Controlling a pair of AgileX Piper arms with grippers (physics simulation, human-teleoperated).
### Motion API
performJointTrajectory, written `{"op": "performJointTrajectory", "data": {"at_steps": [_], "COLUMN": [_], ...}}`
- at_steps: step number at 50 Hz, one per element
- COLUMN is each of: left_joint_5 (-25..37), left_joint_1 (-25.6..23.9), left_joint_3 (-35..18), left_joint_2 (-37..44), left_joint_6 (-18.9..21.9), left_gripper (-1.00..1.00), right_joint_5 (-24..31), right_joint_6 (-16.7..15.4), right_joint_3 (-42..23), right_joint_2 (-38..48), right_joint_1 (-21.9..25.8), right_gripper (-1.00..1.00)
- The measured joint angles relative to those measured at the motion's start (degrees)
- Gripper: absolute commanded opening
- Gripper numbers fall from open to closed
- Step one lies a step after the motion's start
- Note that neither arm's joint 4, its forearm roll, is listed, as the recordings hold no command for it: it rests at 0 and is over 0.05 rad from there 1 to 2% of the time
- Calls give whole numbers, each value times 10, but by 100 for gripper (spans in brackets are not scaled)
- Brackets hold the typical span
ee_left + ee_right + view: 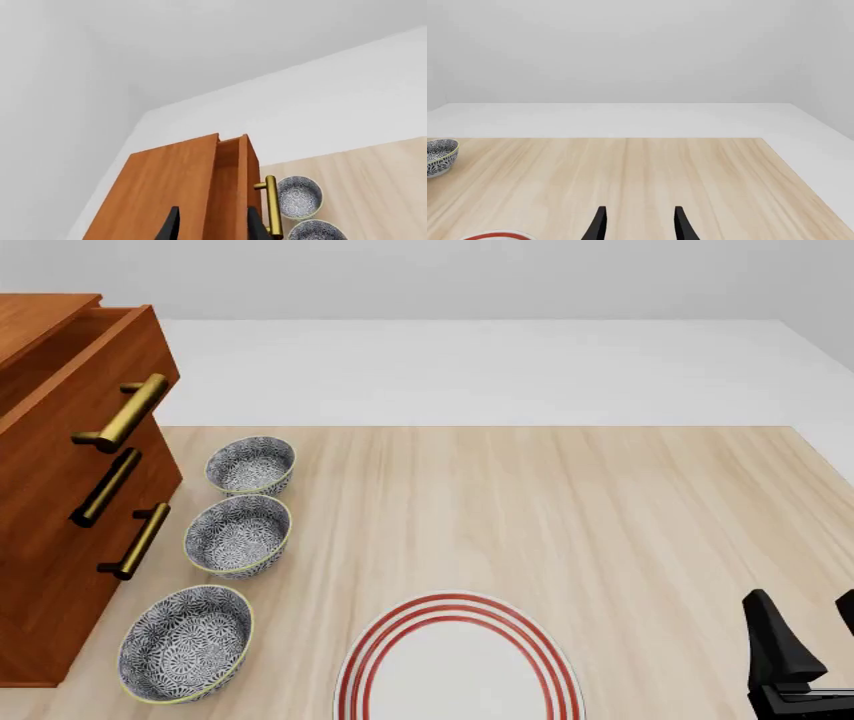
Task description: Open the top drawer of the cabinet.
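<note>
The reddish-brown cabinet (54, 580) stands at the table's left edge. Its top drawer (100, 370) sticks out a little past the two lower ones, and its brass bar handle (123, 415) is free. In the left wrist view the drawer (230, 190) shows a narrow open gap beside the cabinet top (160, 195), with the handle (271, 205) just beyond. My left gripper (212, 220) hovers open above the cabinet, holding nothing; it is out of the front view. My right gripper (807, 625) stands open at the near right, far from the cabinet.
Three patterned bowls (251, 465) (238, 535) (184, 643) sit in a row just right of the cabinet. A white plate with red rings (461, 665) lies at the near middle. The right wrist view shows one bowl (440, 156) and bare wood.
</note>
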Motion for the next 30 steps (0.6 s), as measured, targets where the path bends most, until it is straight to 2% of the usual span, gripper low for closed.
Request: {"op": "performJointTrajectory", "data": {"at_steps": [30], "left_joint_5": [79], "left_joint_1": [-6], "left_joint_3": [-45], "left_joint_2": [46], "left_joint_6": [-71], "left_gripper": [100], "right_joint_5": [0], "right_joint_6": [0], "right_joint_3": [0], "right_joint_2": [0], "right_joint_1": [0], "right_gripper": [100]}}
